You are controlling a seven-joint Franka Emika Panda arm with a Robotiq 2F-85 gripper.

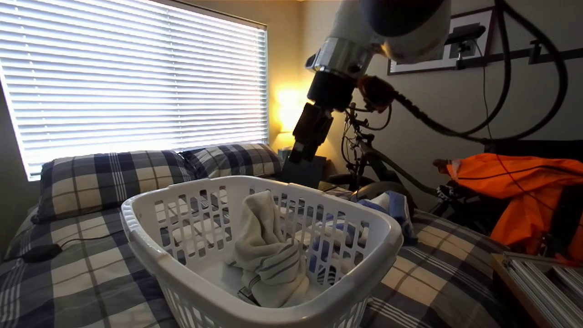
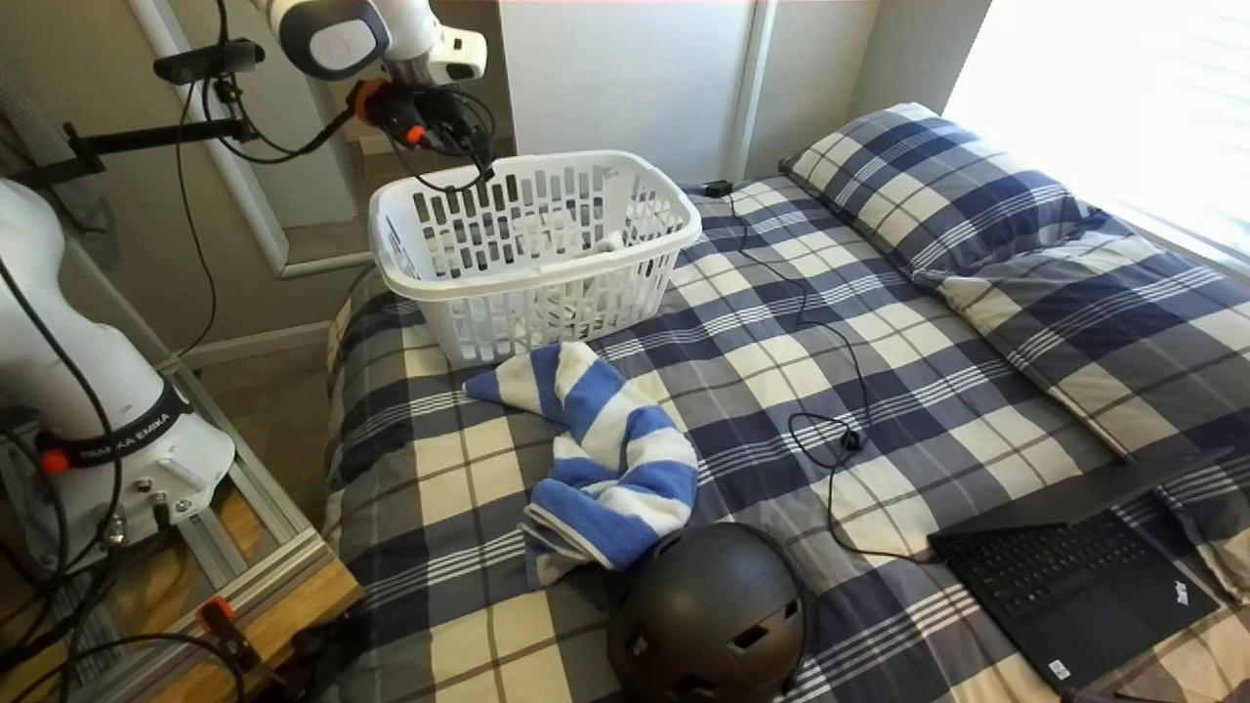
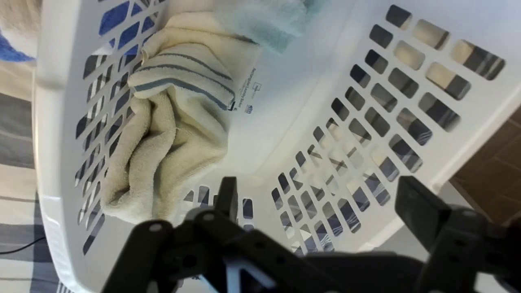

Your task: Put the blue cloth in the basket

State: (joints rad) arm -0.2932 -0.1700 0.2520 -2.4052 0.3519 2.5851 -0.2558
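The white slotted basket (image 1: 177, 273) stands on the bed, and it also shows in an exterior view (image 2: 547, 274) and in the wrist view (image 3: 49, 162). A blue-and-white striped cloth (image 2: 610, 508) lies crumpled on the bed beside it, partly seen in an exterior view (image 1: 394, 207) and at the wrist view's left edge (image 3: 14, 49). Inside the basket lie a cream cloth with dark stripes (image 3: 163, 150) and a pale blue-green cloth (image 3: 272, 24), partly cut off. My gripper (image 3: 317, 187) is open and empty above the basket, fingertips apart, near one end in an exterior view (image 2: 485, 174).
A black helmet (image 2: 713, 615) touches the striped cloth's near end. An open laptop (image 2: 1084, 586), a cable (image 2: 830, 478) and pillows (image 2: 937, 190) lie on the bed. The robot base (image 2: 127, 459) stands beside the bed. A bicycle (image 1: 364, 146) and orange jacket (image 1: 524, 182) are behind.
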